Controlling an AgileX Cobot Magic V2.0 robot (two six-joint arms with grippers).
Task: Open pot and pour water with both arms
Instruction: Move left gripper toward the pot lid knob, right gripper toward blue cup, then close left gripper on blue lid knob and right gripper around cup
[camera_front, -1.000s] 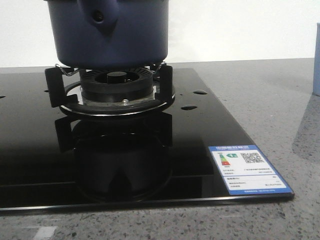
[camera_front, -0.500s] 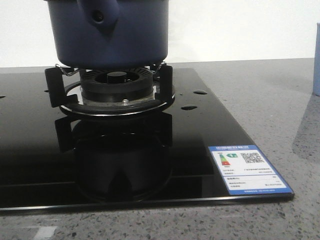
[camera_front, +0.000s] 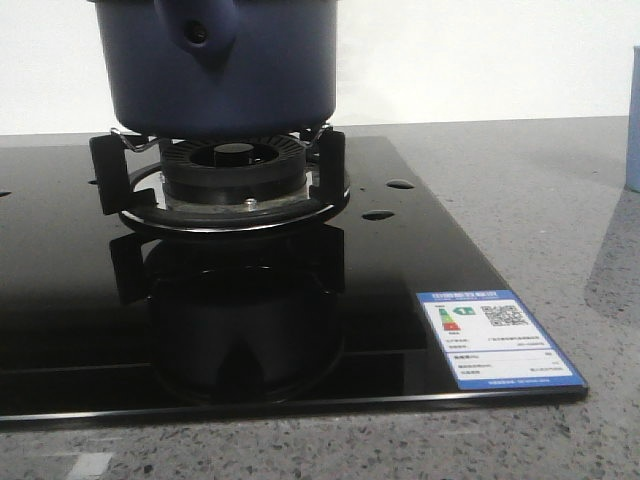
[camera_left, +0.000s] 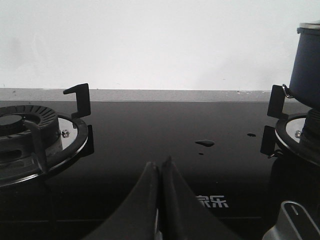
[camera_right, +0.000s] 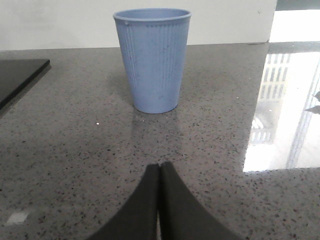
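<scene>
**potwatcher:** Both sets of jaws are pressed together with nothing between them. The left gripper (camera_left: 160, 172) hovers low over the black glass cooktop (camera_left: 165, 130), in the stretch between the two burners. The right gripper (camera_right: 159, 175) sits over the grey speckled tabletop (camera_right: 75, 150), aimed straight at the pale blue cup (camera_right: 152, 57), which stands upright a little way ahead of it.

**hobnob_77:** So where's the pot?

**potwatcher:** The pot (camera_front: 225, 65) sits on the burner (camera_front: 233, 165), resting on the black supports. Its handle (camera_front: 197, 28) with the little hole faces the front camera. From the left wrist view you only catch its edge off to one side. The top is cut off, so I can't tell anything about a lid.

**hobnob_77:** Looks like a parked pose?

**potwatcher:** My guess too. Each arm lines up with its own job: left near the stove for the pot, right facing the cup. Neither touches anything, so I'd say the task has barely begun. There are a few droplets on the glass near the burner, so it could be slippery there.
</scene>
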